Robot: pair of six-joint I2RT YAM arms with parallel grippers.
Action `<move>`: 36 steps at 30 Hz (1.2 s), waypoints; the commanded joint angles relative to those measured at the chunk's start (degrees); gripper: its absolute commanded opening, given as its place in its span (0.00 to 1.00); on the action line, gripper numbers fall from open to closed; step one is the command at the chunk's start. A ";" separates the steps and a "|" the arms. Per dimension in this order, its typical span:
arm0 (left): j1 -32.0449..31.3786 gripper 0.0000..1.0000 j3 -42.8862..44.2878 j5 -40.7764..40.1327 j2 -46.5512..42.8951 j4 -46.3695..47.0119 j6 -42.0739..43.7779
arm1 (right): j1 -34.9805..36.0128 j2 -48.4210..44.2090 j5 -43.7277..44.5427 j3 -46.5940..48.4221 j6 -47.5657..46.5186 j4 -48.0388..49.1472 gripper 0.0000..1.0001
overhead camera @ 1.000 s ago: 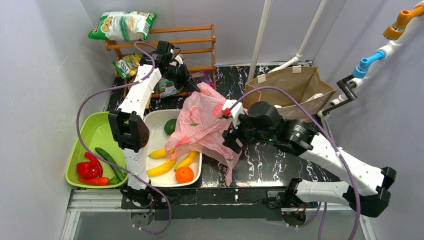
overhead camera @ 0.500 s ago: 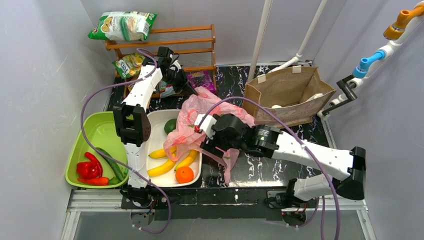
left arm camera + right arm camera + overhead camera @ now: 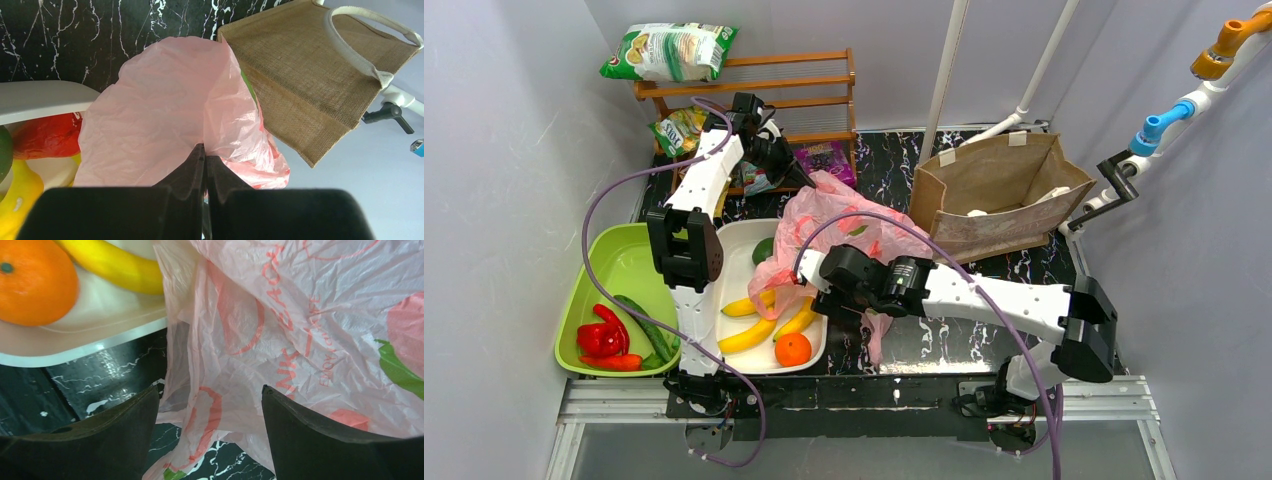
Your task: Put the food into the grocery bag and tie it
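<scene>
Swinging in from 3 o'clock, the right arm has carried the right gripper [image 3: 816,292] across the dark table to the near edge of the grocery bag [image 3: 844,225], just beside the white tray [image 3: 742,268].

From above, the left gripper [image 3: 807,180] holds the bag at its 11 o'clock corner, raised off the table, probably so the mouth hangs open for loading. The orange [image 3: 793,349] and three bananas lie in the tray, at about 7 o'clock from the bag; no fruit shows inside it. A brown bag [image 3: 994,190] stands at 2 o'clock.

On the left wrist, the jaws are pinched tight on a fold of pink film, which billows away toward 12 o'clock.

On the right wrist, the fingers [image 3: 300,435] stand wide apart and grip nothing. A hanging fold of the bag lies between them; whether it touches them I cannot tell. Orange and one banana sit at 10 and 11 o'clock. Likely this hand is after the loose edge, to spread the mouth.
</scene>
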 commanded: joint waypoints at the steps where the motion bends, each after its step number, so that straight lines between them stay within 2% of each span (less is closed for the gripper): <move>1: 0.50 0.00 -0.28 1.94 -0.92 -0.55 -0.56 | 0.13 2.32 5.80 3.29 -0.22 -1.57 0.81; 7: 0.50 0.00 -0.69 2.33 -0.95 -0.25 -0.77 | 0.18 5.35 10.97 3.94 -0.20 -2.74 0.69; 10: 0.50 0.00 -0.88 2.29 -0.89 -0.11 -0.86 | 0.13 5.98 11.62 4.16 -0.73 -2.10 0.57; 11: 0.50 0.00 -0.90 2.36 -0.95 -0.06 -0.96 | 0.17 6.13 11.50 4.05 -0.73 -1.95 0.50; 14: 0.50 0.00 -0.83 2.50 -0.95 0.12 -1.23 | 0.13 5.87 11.13 4.14 -0.29 -2.29 0.14; 15: 0.50 0.00 -0.81 2.46 -1.10 0.09 -1.20 | 0.14 5.70 11.27 4.43 -0.24 -2.71 0.05; 16: 0.52 0.00 -0.81 2.48 -1.27 0.03 -1.24 | 0.13 5.51 11.65 4.74 -0.14 -3.00 0.01; 22: 0.52 0.00 -2.20 1.63 -3.48 0.51 -0.75 | 0.13 4.08 10.85 10.50 1.41 -5.75 0.01; 25: 0.50 0.12 -5.08 1.43 -6.10 2.59 -1.26 | 0.09 2.93 10.76 14.85 3.18 -6.35 0.01; 29: 0.57 0.47 -8.91 2.95 -10.09 4.61 -1.92 | -0.43 2.13 10.36 21.63 4.46 -8.53 0.01; 31: 0.68 0.60 -9.17 5.19 -12.03 6.31 -3.06 | -0.77 1.48 9.99 24.38 5.31 -9.18 0.01; 33: 0.76 0.70 -6.35 5.53 -13.73 6.20 -3.30 | -1.24 0.32 8.99 26.01 6.32 -9.30 0.01; 36: 1.31 0.84 1.85 4.25 -13.64 1.31 -1.71 | -1.60 -0.92 8.89 28.28 7.95 -10.33 0.01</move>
